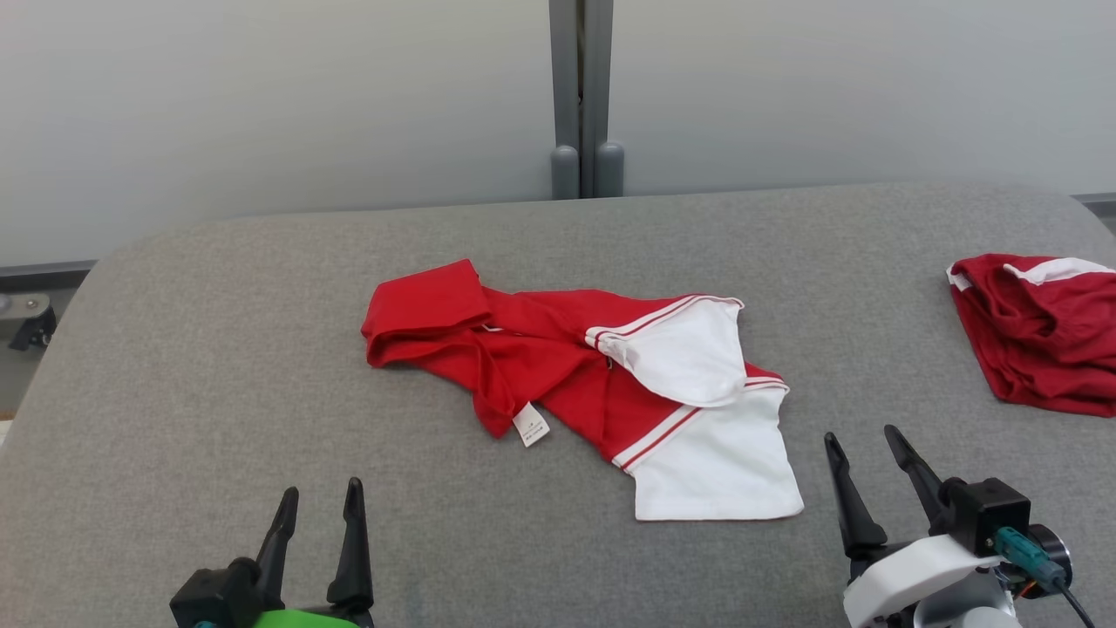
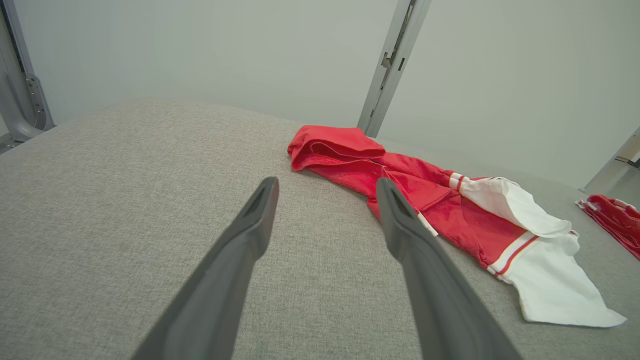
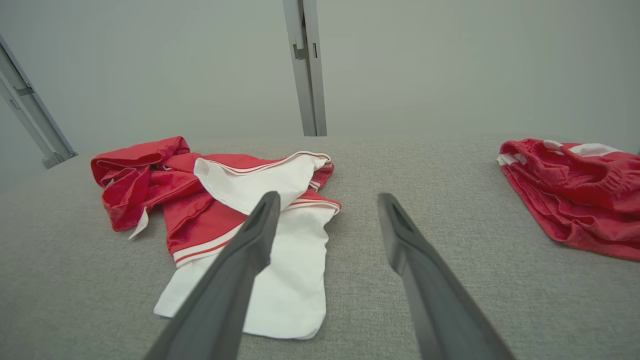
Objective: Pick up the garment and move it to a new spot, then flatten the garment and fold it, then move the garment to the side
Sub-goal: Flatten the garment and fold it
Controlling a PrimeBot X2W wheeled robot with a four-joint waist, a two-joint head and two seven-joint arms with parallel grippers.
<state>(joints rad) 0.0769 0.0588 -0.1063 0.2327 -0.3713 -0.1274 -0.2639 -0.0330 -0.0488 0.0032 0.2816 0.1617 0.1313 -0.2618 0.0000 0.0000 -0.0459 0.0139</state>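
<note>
Left claw [image 1: 322,488]: positioned at the lower left of the head view, over the near part of the grey desk [image 1: 218,349]. The two fingers are spread apart and nothing is between them. In the left wrist view, the fingers point across bare desk toward the red end of the garment.

Garment [image 1: 558,358]: red with white panels and red-and-white trim. It lies crumpled at the middle of the desk, unfolded and not flat. The bunched red end is to the left. A white panel [image 1: 689,353] is turned over on top, and a second white section [image 1: 715,467] lies flat at the near right. A small white label [image 1: 530,425] sticks out at the near edge. Neither claw touches the garment.

Right claw [image 1: 860,433]: at the lower right, just beside the white section, fingers parted and empty.

Second red garment [image 1: 1046,331]: heaped at the right edge of the desk, well apart from the first.
</note>
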